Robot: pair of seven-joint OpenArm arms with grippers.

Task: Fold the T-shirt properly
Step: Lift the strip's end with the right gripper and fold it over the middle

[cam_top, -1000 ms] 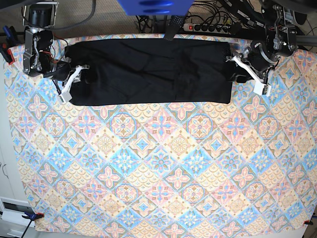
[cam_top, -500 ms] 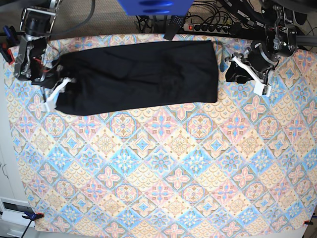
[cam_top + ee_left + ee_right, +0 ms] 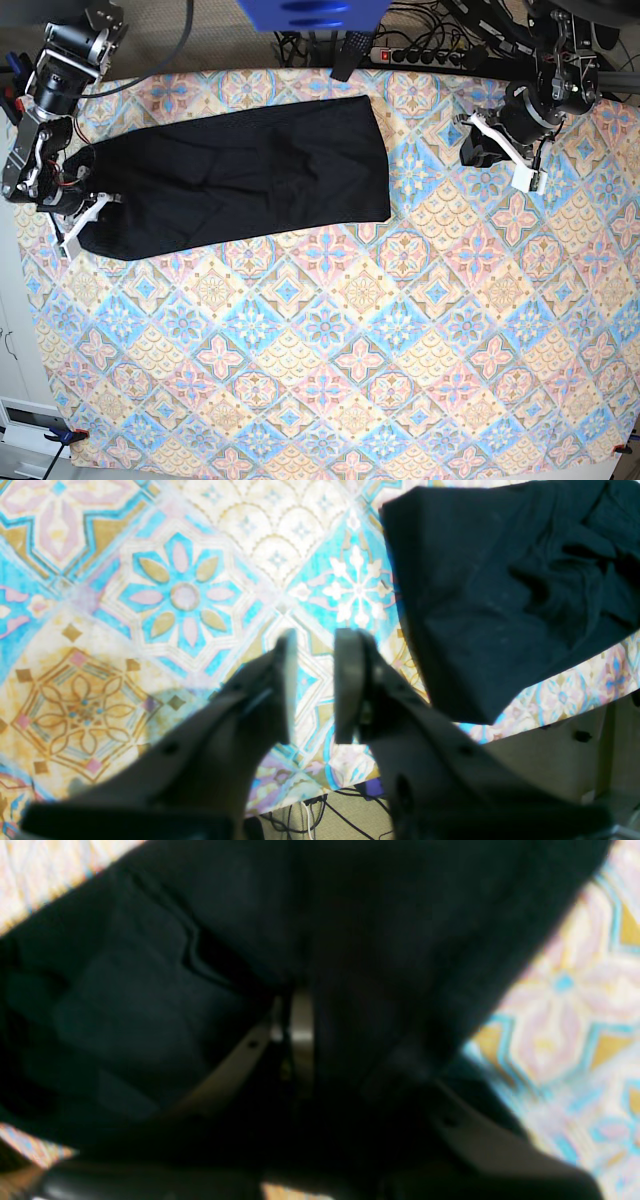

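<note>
The black T-shirt (image 3: 240, 175) lies as a long folded band across the back left of the patterned tablecloth (image 3: 330, 340). My right gripper (image 3: 92, 207) is shut on the shirt's left end. In the right wrist view, black cloth (image 3: 150, 1015) fills the frame and wraps the gripper (image 3: 310, 1040), with one pale finger (image 3: 300, 1030) showing. My left gripper (image 3: 472, 152) is open and empty, well to the right of the shirt's right edge. In the left wrist view its jaws (image 3: 312, 685) hang over bare tablecloth, with a shirt corner (image 3: 500, 590) at the upper right.
A power strip (image 3: 420, 55) and cables lie off the table's left edge, near the front. A blue object (image 3: 300, 12) hangs at the top centre. The table's edge (image 3: 550, 710) shows in the left wrist view, with cables below it.
My right gripper has pulled the shirt leftward and a little toward the front. My left gripper has let go of the shirt's right end and stayed in place.
</note>
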